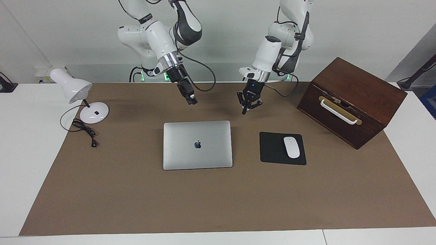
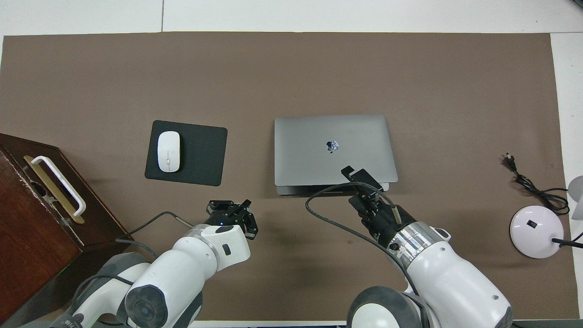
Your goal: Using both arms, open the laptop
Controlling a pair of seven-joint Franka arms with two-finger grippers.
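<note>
White wall, white table [image 1: 20, 163], brown rectangular mat [image 1: 218, 200] covering most of it. Right gripper [image 1: 191, 100], black, two-fingered, on a white jointed arm, up in the air over the mat by the edge of the laptop nearest the robots; fingers open or shut impossible to tell. Left gripper [image 1: 246, 109], also black, raised over bare mat between laptop and mouse pad, fingers slightly parted, holding nothing. Thin silver-grey metal laptop [image 1: 197, 144] flat on the mat's middle, lid closed, long axis running along the table from one arm's end to the other. Black rectangular mouse pad [image 1: 274, 149] beside it toward the left arm's end, white oval mouse [image 1: 292, 147] on top. Dark wooden box [image 1: 351, 102] with white handle still nearer that end. White desk lamp [image 1: 76, 93] with black cord at the right arm's end.
</note>
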